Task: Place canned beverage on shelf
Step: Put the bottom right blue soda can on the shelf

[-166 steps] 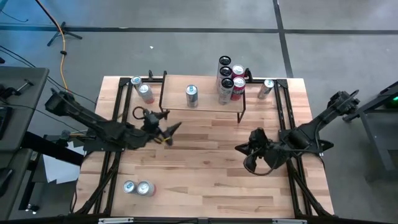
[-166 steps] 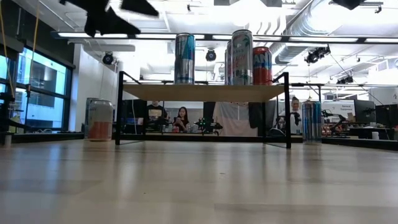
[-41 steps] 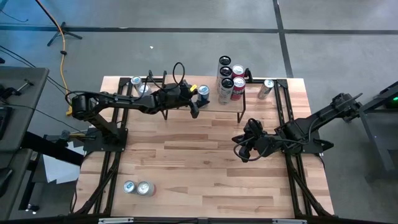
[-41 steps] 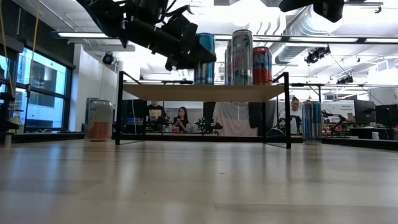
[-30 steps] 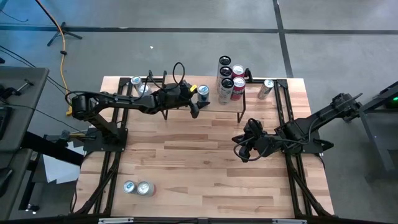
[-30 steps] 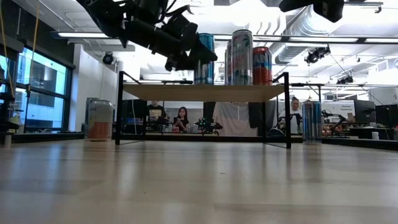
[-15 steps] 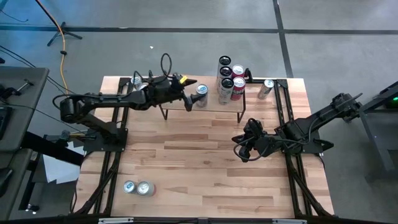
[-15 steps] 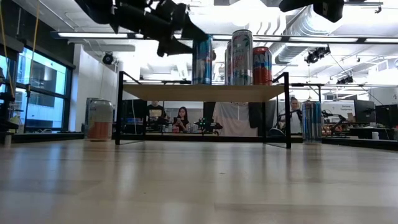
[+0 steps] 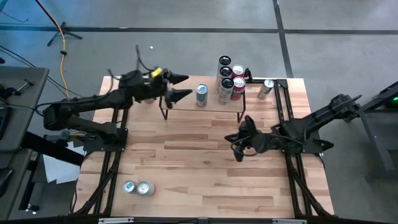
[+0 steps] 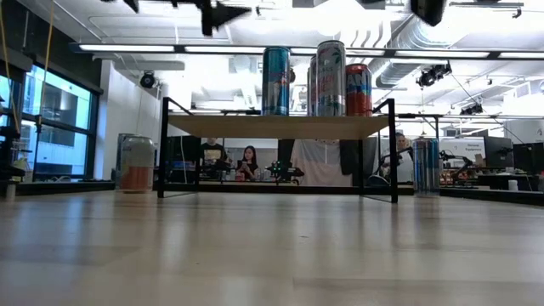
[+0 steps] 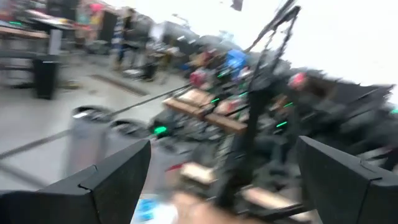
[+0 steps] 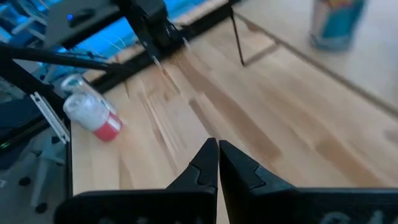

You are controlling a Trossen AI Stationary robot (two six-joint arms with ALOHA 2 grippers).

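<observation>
Your inventory at this moment:

Shelf (image 9: 214,99): sits toward the far edge of the table (image 9: 199,162), plank top on thin black legs. In the low view its plank (image 10: 276,126) carries four tall cans.

Blue can (image 9: 201,95): upright on the shelf, left of the others, nothing touching it. In the low view it (image 10: 275,81) stands alone, a small gap from the cluster.

Can cluster (image 9: 230,79): five cans grouped at the shelf's right end, two with red sides, three silver-dark. The low view shows a tall pale one (image 10: 331,78) and a red one (image 10: 358,89).

Left gripper (image 9: 177,87): above the shelf's left end, just beside the blue can but apart from it. Fingers spread wide, nothing between them. Its wrist view shows both dark fingers (image 11: 118,177) far apart over a blurred room.

Right gripper (image 9: 238,146): hangs over the table's middle right, well apart from the shelf. Fingers pressed together, holding nothing; see the wrist view (image 12: 218,163).

Loose stock: two cans (image 9: 137,187) standing at the near left of the table; one silver can (image 9: 266,88) upright right of the shelf; one red-banded can (image 10: 137,164) left of the shelf in the low view.

Background: people (image 10: 249,161) seated beyond the table.
</observation>
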